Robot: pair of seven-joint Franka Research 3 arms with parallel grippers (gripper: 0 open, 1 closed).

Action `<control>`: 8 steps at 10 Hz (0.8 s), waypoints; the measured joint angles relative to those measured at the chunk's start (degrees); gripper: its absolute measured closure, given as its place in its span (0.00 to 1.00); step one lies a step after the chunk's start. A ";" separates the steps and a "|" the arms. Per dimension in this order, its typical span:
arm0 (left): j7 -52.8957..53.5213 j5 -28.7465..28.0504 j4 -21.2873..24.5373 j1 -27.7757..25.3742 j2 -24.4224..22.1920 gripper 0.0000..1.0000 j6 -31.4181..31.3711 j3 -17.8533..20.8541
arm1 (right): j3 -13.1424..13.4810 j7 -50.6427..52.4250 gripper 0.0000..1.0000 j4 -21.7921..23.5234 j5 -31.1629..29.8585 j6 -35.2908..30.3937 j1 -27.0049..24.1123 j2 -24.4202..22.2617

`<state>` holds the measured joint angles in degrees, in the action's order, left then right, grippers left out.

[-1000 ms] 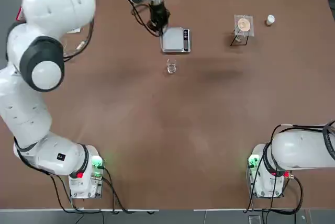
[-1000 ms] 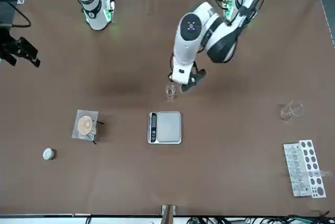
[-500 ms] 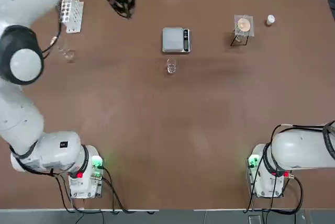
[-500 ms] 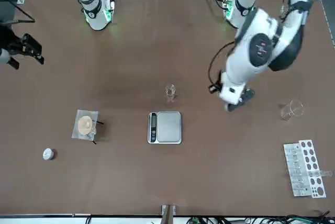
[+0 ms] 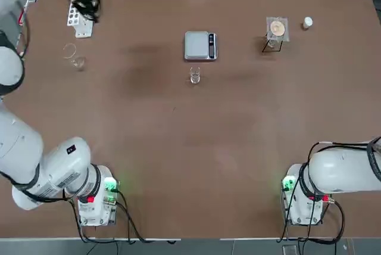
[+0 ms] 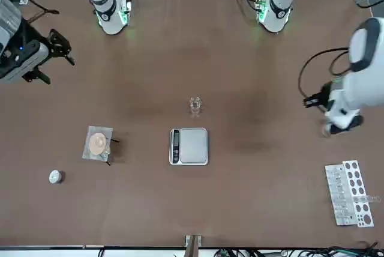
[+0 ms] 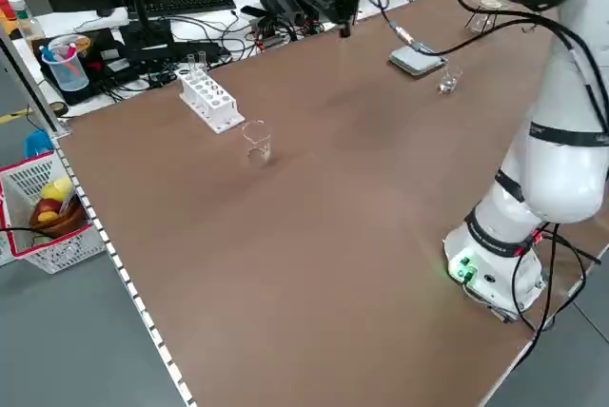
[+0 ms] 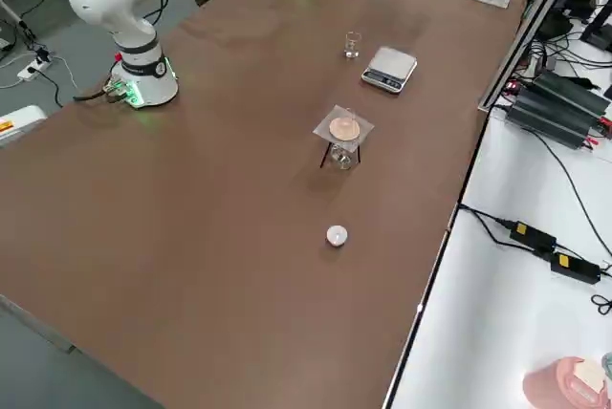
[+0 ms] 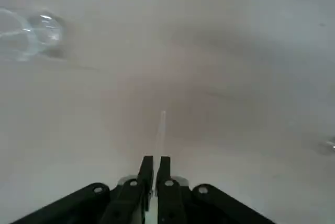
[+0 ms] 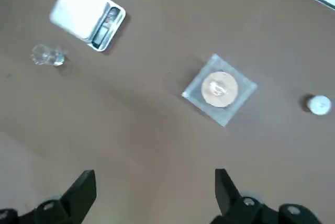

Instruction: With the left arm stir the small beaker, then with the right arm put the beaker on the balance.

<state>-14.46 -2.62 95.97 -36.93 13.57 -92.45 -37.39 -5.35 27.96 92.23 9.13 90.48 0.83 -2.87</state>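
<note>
Swinging away from the balance [image 5: 200, 45], my left gripper [image 5: 88, 6] has travelled across to the far left corner of the table [image 5: 178, 148] since a second ago, and it now hangs beside the larger spouted beaker, with the white test-tube rack [image 5: 79, 18] farther from my base. My left fingers [image 9: 146, 167] are clenched together, and a thin pale rod [image 9: 161, 130] runs out from between their tips (its far end blurs into the tabletop, so I cannot tell where it stops). The small beaker [image 5: 194, 75] stands upright and alone on the brown surface around mid-table, just on the near side of the balance and apart from it; the silver plate carries nothing. My right gripper [image 6: 53, 51] has come into the front view at the left edge of that view, raised well above the surface, its fingers [image 10: 82, 190] spread wide with nothing between them. Farther right on the far side sit a small stand bearing a round tan disc [image 5: 276, 28] and a little white cap [image 5: 307, 22] beside it.
</note>
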 joint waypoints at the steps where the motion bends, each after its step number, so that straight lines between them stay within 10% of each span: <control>1: 5.76 0.01 0.51 -4.89 -0.92 0.92 0.25 0.02 | -0.68 1.90 0.00 0.39 0.54 0.43 0.12 0.04; 8: 22.55 -3.97 2.75 -17.66 1.77 0.92 -9.40 0.20 | -3.72 21.85 0.00 16.47 15.69 29.17 6.22 0.36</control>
<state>8.09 -6.59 98.72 -54.59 15.33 -101.84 -37.19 -9.07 49.80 108.70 24.82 119.64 7.05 -2.52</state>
